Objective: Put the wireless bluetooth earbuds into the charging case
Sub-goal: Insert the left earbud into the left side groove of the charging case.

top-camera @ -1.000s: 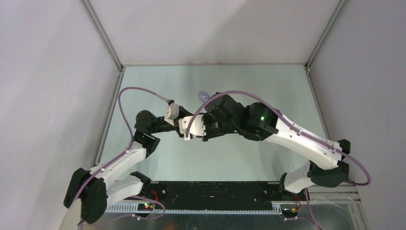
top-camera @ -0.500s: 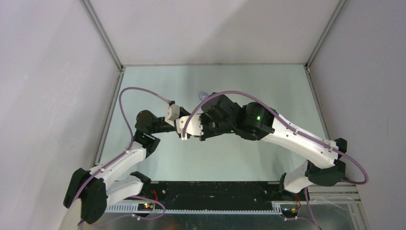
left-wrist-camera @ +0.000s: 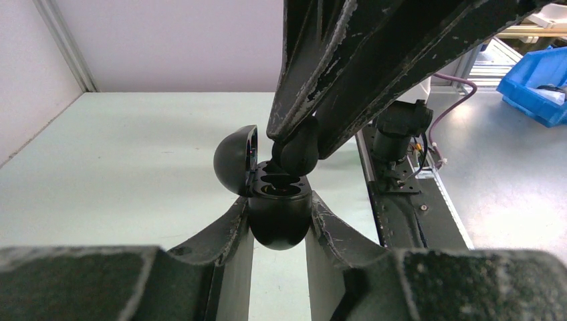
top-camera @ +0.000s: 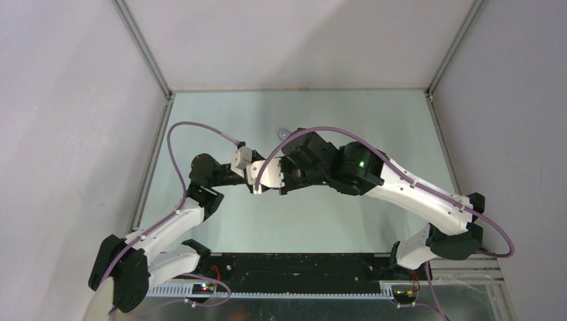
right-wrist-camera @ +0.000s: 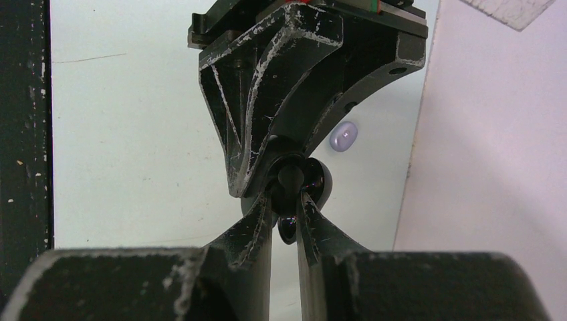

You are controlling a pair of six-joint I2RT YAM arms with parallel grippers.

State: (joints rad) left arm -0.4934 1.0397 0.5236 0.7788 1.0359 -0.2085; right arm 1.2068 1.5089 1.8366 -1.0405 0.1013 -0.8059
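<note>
Left gripper (left-wrist-camera: pixel 279 210): jaws clamped on the body of the black charging case (left-wrist-camera: pixel 279 227), whose lid (left-wrist-camera: pixel 234 159) is swung open to one side.
Right gripper (right-wrist-camera: pixel 284 204): jaws pinched on a black earbud (left-wrist-camera: pixel 299 148).
Earbud: directly above the case, at its open sockets; I cannot tell whether it is seated.
Lilac oval object (right-wrist-camera: pixel 343 138): on the table (top-camera: pixel 374 120), beyond the case and apart from it.
</note>
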